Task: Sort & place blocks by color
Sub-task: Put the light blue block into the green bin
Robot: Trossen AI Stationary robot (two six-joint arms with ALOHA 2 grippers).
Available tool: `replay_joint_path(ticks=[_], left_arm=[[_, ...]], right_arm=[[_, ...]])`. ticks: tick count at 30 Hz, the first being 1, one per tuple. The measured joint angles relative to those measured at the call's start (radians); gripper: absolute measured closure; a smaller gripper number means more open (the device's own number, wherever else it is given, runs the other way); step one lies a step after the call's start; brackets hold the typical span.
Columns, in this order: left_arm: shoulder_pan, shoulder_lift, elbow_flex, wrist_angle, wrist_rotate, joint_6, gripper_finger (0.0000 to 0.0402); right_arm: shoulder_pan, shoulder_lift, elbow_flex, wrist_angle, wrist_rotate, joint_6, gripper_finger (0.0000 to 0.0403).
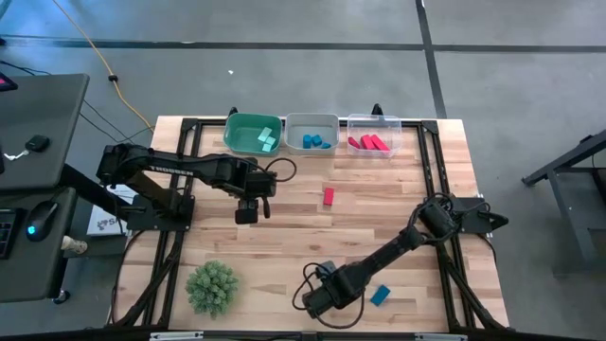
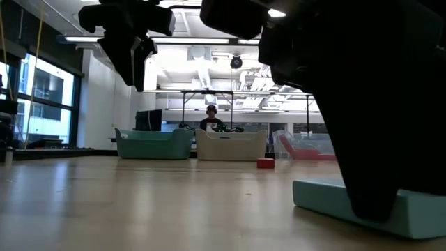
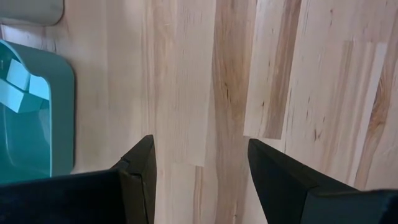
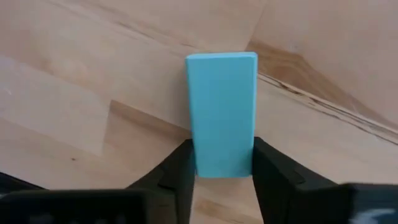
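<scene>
A light blue bar block [image 4: 221,112] lies flat on the table near its near edge, right of centre [image 1: 381,296]. My right gripper [image 4: 221,169] is down at it and shut on one end [image 2: 369,202]. A red block [image 1: 329,196] rests on the wood at mid-table [image 2: 265,163]. My left gripper [image 3: 202,180] is open and hangs above bare wood [image 1: 246,210] just in front of the teal bin [image 1: 251,134], touching nothing. Teal blocks [image 1: 264,140] lie in that bin, blue blocks [image 1: 316,142] in the grey bin and red blocks [image 1: 370,143] in the clear bin. My right gripper pinches the light blue block by the end nearest the wrist [image 4: 221,163], one finger [image 4: 181,171] on each long side. The fingers point nearly straight down at the bar, on an arm that reaches in from the table's right. The block lies flat with its underside on the table [image 2: 327,202].
Three bins stand in a row at the far edge: teal, grey [image 1: 312,133] and clear [image 1: 372,134]. A green spiky ball [image 1: 212,287] sits near the near left corner. A black frame [image 1: 170,204] runs along the table's sides. A person sits in the room beyond the table [image 2: 210,118].
</scene>
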State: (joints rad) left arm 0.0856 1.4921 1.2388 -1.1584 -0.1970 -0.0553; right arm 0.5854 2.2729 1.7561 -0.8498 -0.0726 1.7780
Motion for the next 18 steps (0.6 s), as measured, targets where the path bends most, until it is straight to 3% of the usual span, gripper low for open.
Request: replay_joint_path(ticks=[12, 18], left_arm=[[0.003, 0.0, 0.0, 0.0, 0.007, 0.025, 0.0227], [0.037, 0.0, 0.0, -0.001, 0.097, 0.033, 0.0227]], right_arm=[[0.001, -0.028, -0.006, 0.009, 0.046, -0.002, 0.0303], [-0.008, -0.079, -0.005, 0.022, 0.128, -0.002, 0.0303]])
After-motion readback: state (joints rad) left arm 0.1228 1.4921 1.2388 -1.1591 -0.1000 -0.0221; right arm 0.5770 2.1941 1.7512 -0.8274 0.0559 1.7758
